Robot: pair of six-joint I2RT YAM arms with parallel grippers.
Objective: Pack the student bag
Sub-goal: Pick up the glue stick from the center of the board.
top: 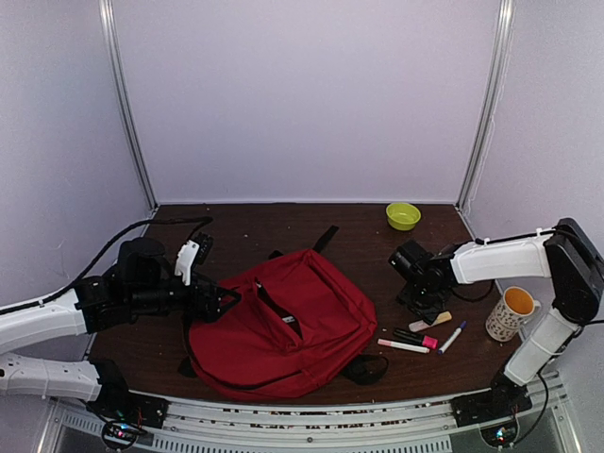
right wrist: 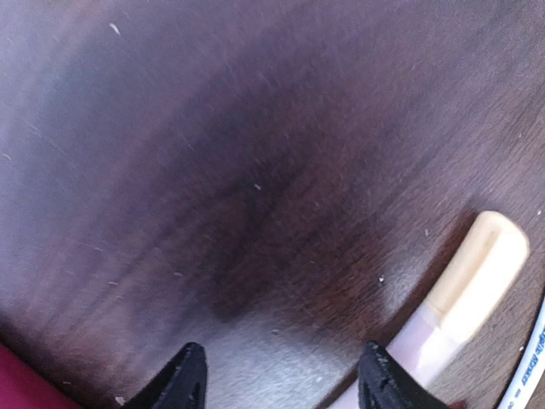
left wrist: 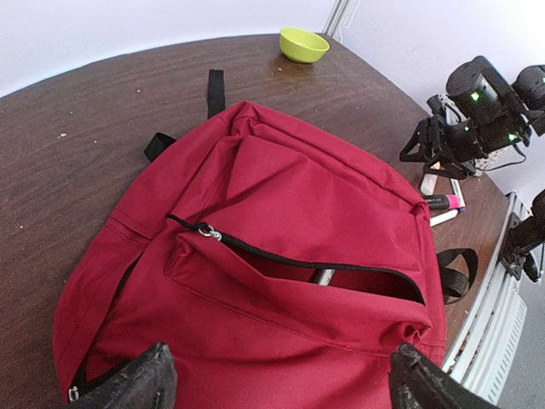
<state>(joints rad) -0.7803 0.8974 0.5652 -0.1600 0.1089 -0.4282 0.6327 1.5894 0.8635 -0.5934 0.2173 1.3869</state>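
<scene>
The student bag (top: 283, 321) lies flat mid-table, dark red with black straps. Its front pocket zip (left wrist: 289, 260) gapes, and a silvery item (left wrist: 323, 276) shows inside. My left gripper (top: 222, 302) hovers at the bag's left side, open, its fingertips (left wrist: 153, 379) spread wide over the red fabric and holding nothing. My right gripper (top: 425, 297) hangs low over the table right of the bag. It is open (right wrist: 281, 375) with bare wood between its jaws. A yellow-capped marker (right wrist: 477, 273) lies just beside its right finger.
Right of the bag lie the yellow-capped marker (top: 430, 322), a pink highlighter (top: 420, 338), a white marker (top: 403, 346) and a blue pen (top: 453, 336). A patterned mug (top: 511, 313) stands at the right edge, a green bowl (top: 403, 215) at the back.
</scene>
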